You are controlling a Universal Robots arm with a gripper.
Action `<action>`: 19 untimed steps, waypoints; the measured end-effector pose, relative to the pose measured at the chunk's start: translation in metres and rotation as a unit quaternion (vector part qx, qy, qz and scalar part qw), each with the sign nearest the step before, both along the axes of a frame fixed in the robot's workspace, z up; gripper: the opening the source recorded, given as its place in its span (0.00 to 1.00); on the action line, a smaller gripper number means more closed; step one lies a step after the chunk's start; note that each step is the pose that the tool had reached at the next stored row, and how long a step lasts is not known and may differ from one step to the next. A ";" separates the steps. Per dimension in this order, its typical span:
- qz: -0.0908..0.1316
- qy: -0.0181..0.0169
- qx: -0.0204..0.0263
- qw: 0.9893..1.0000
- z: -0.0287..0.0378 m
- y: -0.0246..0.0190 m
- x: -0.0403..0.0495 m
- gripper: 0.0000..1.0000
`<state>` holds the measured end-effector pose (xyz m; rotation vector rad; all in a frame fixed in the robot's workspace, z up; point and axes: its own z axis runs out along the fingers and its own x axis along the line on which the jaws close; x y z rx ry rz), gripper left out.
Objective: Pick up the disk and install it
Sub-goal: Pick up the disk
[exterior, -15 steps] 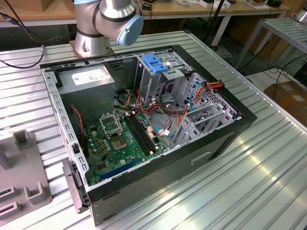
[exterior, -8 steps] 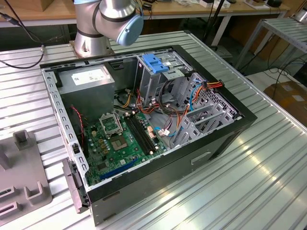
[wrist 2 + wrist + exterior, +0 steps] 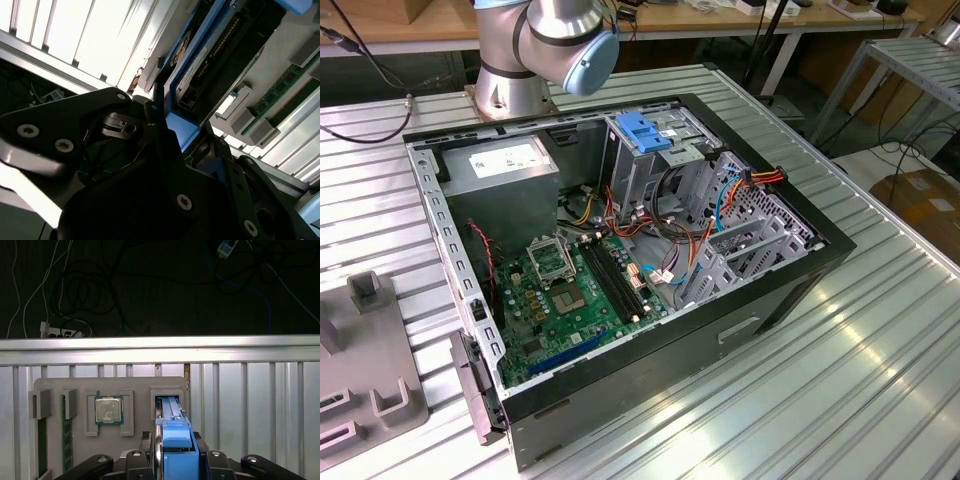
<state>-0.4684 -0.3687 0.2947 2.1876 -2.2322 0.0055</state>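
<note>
In the first wrist view the disk (image 3: 176, 437), a flat drive in a bright blue carrier, stands on edge in a slot of the grey fixture tray (image 3: 135, 385). My gripper (image 3: 175, 447) is open around it, with a black finger (image 3: 146, 444) on each side of the blue frame. The second wrist view looks along the same disk (image 3: 210, 60), showing its blue bracket (image 3: 181, 131) between the open black fingers (image 3: 157, 125). In the exterior view the open computer case (image 3: 790, 290) lies on the table, and its metal drive cage (image 3: 650, 150) carries a blue latch.
The fixture tray also holds a processor (image 3: 108, 410) and a memory stick (image 3: 64, 435). Inside the case are the power supply (image 3: 505, 165), the motherboard (image 3: 570, 290) and loose coloured cables (image 3: 720, 200). The arm's base (image 3: 520, 60) stands behind the case. The ribbed aluminium table (image 3: 880, 370) ends at a rail (image 3: 160, 350).
</note>
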 end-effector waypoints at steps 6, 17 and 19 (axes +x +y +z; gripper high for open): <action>-0.012 0.000 0.000 1.000 0.0000 0.0000 0.0000 0.44; -0.013 0.000 0.000 1.000 0.0000 0.0000 0.0000 0.42; -0.013 0.000 0.000 1.000 0.0000 0.0000 0.0000 0.37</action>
